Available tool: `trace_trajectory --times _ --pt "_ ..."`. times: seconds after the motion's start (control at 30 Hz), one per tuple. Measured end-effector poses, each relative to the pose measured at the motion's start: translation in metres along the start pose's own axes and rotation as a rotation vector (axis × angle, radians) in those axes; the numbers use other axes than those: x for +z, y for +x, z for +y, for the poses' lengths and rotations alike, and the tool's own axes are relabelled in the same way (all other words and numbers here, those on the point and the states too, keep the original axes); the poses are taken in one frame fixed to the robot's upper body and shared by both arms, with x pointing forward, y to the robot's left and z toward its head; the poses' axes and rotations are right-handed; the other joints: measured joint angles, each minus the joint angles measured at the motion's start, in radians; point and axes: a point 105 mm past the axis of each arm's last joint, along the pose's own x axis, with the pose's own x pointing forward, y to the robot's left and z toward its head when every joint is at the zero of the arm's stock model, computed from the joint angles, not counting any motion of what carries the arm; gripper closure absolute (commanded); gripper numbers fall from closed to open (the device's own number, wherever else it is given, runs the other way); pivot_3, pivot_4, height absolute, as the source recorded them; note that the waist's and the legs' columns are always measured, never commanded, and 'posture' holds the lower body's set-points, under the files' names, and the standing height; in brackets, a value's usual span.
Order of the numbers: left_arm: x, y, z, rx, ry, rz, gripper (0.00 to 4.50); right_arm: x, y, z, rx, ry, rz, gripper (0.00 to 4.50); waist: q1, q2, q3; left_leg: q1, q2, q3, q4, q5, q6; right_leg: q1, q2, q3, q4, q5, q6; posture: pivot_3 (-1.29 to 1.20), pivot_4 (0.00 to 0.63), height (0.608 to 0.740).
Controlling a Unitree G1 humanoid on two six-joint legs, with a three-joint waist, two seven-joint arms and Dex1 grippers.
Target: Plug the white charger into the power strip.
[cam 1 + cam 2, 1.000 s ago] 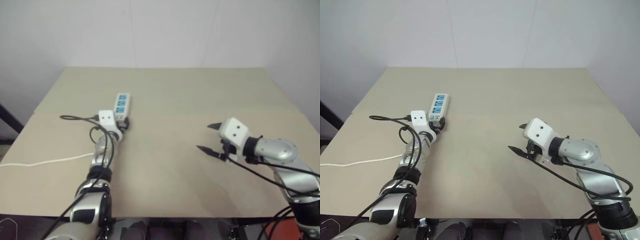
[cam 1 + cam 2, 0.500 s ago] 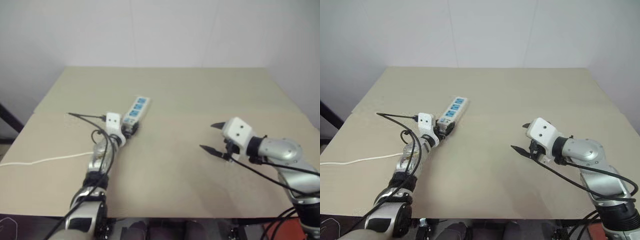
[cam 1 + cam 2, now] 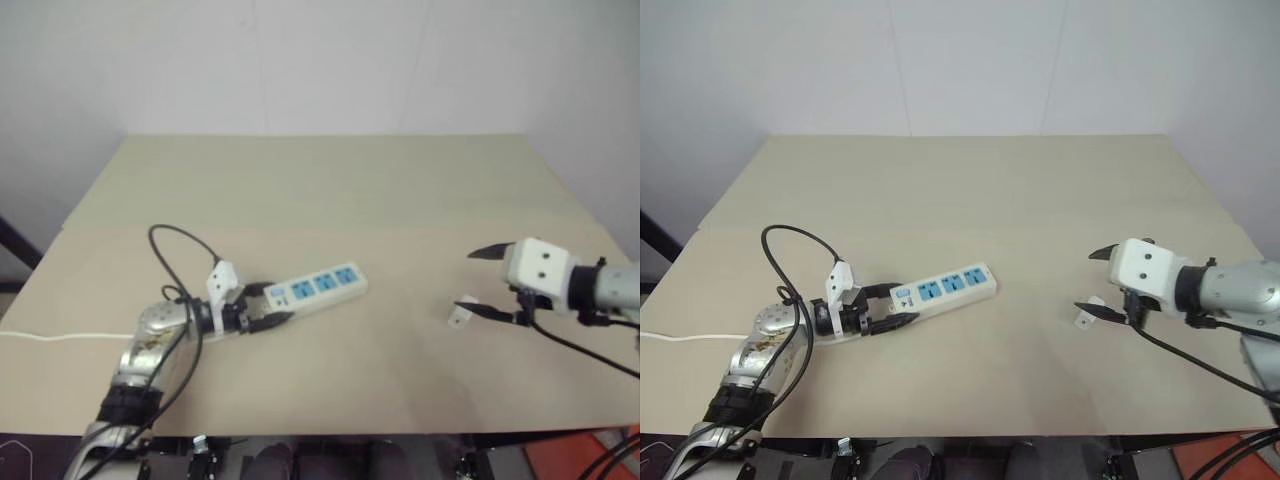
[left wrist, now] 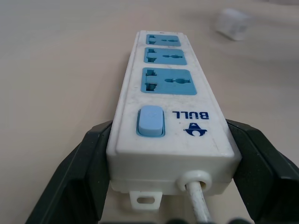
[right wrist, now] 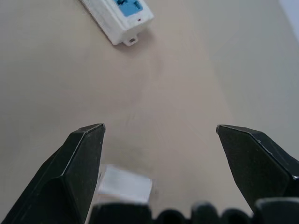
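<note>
A wide beige table stands in front of a pale wall. The left arm lies low over the near left part of it, bent so that the left gripper points sideways toward the right arm, almost level with the surface. Its two black fingers are closed on the switch end of the power strip, one on each long side. The strip lies flat with the sockets facing up. Its long axis runs across the table from left to right, a little away from the robot at the far end, and its white cord leaves the gripped end and goes off the left edge. The right arm reaches in from the right edge, raised above the table, and the right gripper has its fingers spread wide and holds nothing. The white charger lies on the table below the lower finger, not touching it. It is well apart from the strip.
</note>
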Motion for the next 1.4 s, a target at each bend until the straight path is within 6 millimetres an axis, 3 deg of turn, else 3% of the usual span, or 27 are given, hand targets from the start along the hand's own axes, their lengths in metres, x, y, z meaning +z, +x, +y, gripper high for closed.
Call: trace_trajectory --times 0.2,0.3,0.57,1.1,1.4 --pt "-0.003 0.009 -0.029 -0.234 -0.011 0.051 1.22 0.012 -0.002 -0.005 0.27 -0.321 0.071 0.0 -0.018 0.0 0.0 0.002 0.001 0.001 -0.001 0.0 0.001 0.001 0.001 0.001 0.0 0.0 0.0 0.0 0.15 0.74" --pt "-0.003 0.016 -0.028 -0.26 0.052 0.066 1.22 0.01 0.011 -0.002 0.403 -0.448 0.117 0.0 -0.015 0.0 0.0 0.001 0.001 0.001 -0.001 0.0 0.0 0.0 0.0 0.001 0.0 0.0 0.0 0.0 0.15 0.74" --pt "-0.003 0.029 -0.026 -0.244 0.098 0.049 1.22 0.002 0.044 0.011 0.564 -0.658 0.164 0.0 -0.003 0.0 0.0 -0.002 0.0 0.001 0.0 0.003 -0.006 -0.002 -0.001 0.0 -0.001 0.0 0.0 0.0 0.15 0.74" --pt "-0.003 0.036 -0.026 -0.221 0.101 0.034 1.22 -0.008 0.066 0.022 0.698 -0.894 0.245 0.0 -0.007 0.0 0.0 -0.001 0.0 0.001 0.0 0.004 -0.006 -0.002 0.0 0.001 0.001 0.0 0.0 0.0 0.15 0.74" --pt "-0.005 0.035 -0.028 -0.218 0.098 0.035 1.22 -0.021 0.068 0.022 0.741 -0.929 0.272 0.0 -0.008 0.0 0.0 0.0 0.0 0.001 0.0 0.004 -0.006 -0.002 0.0 0.001 0.001 0.0 0.0 0.0 0.15 0.74"
